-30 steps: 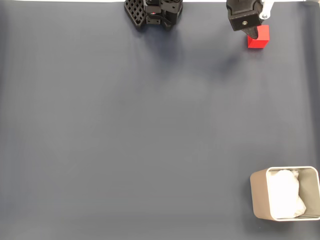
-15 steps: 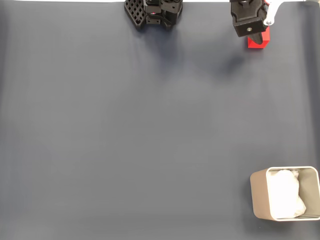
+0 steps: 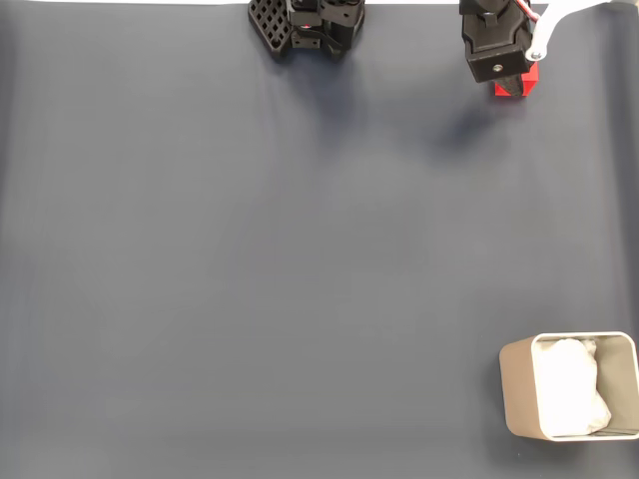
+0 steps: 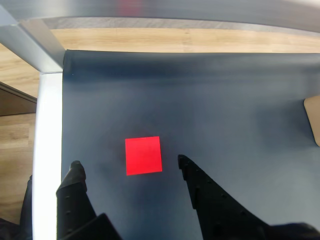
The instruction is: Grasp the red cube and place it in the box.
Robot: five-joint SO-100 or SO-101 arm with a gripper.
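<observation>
Spread wide in the wrist view, the end effector (image 4: 130, 165) has one dark fingertip on each side of the red cube (image 4: 143, 155), neither touching it. That view shows the cube's top as a near-square patch on the dark mat (image 4: 225, 110), slightly turned, with no clear long axis. A pale frame rail (image 4: 47, 150) runs left of the cube, wooden floor (image 4: 165, 40) lies beyond the mat's far edge, and a beige corner of the box (image 4: 314, 117) peeks in at the right. From the fixed view, the end effector (image 3: 511, 82) hides most of the red cube (image 3: 528, 80), leaving a red sliver, and its spread cannot be judged there. The box (image 3: 517, 384), with white padding (image 3: 569, 387) inside, sits well apart from the cube at the lower right of the tabletop (image 3: 250, 279); another gripper rests left of the cube.
</observation>
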